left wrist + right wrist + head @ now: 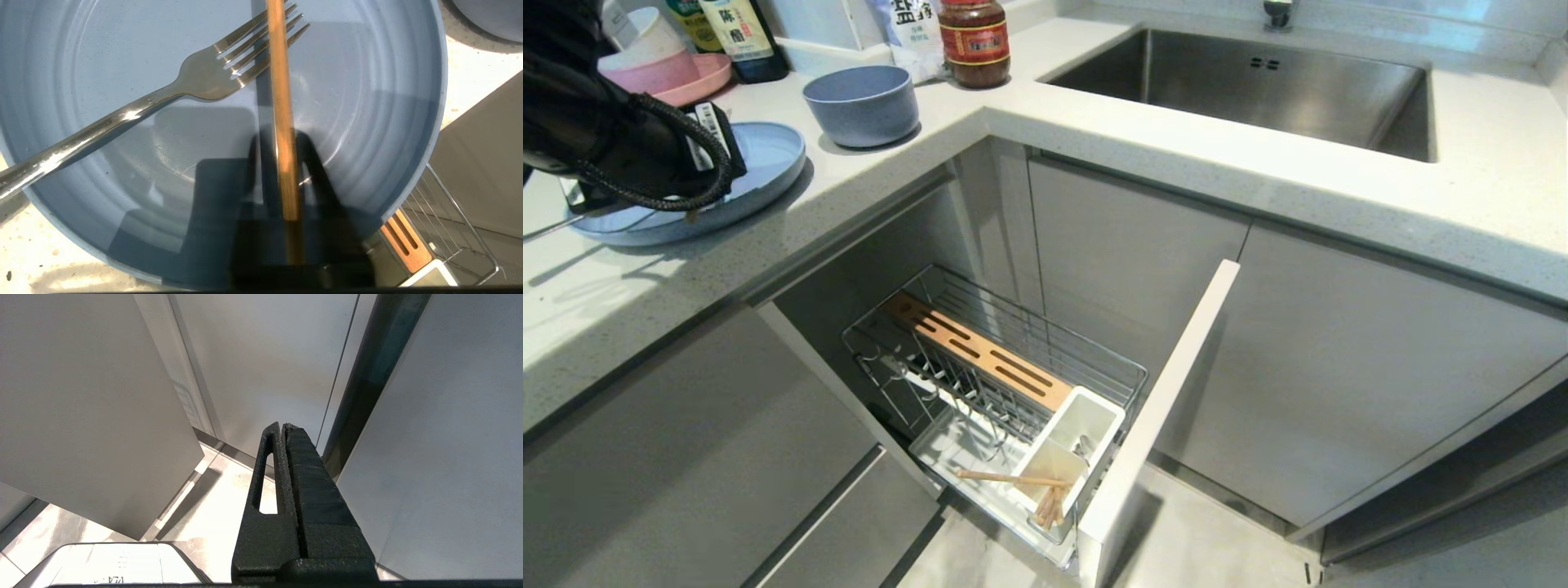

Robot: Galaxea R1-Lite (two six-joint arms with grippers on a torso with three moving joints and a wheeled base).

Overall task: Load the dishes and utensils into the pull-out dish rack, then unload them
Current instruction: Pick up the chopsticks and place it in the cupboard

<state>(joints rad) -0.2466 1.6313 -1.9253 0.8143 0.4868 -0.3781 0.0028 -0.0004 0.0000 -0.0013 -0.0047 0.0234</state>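
Clamped on a single wooden chopstick [283, 122], the left gripper [282, 163] hangs over the light-blue plate [367, 102] on the white counter [1094, 139]. That chopstick lies across the tines of the silver fork [135, 114], whose handle juts past the plate's rim. In the head view the left arm hides much of the plate, and a white label on the arm carries print too small to read.

Just beside the plate stands the blue-grey bowl [862, 104]. Behind it are a jar with a red label [974, 42], a dark bottle [742, 34] whose white label bears Chinese characters, and a white packet [907, 33] also printed in Chinese; pink and white dishes [662, 65] sit in the corner. A steel sink [1258, 82] lies further right.

Below the counter, the pull-out dish rack [1005, 384] stands drawn out, its wooden slotted strip [976, 351] running along the wire basket. Another chopstick [1013, 478] leans out of the white utensil cup [1072, 445].

Right gripper [284, 428], fingers pressed together on nothing, hangs low by grey cabinet doors [81, 396].
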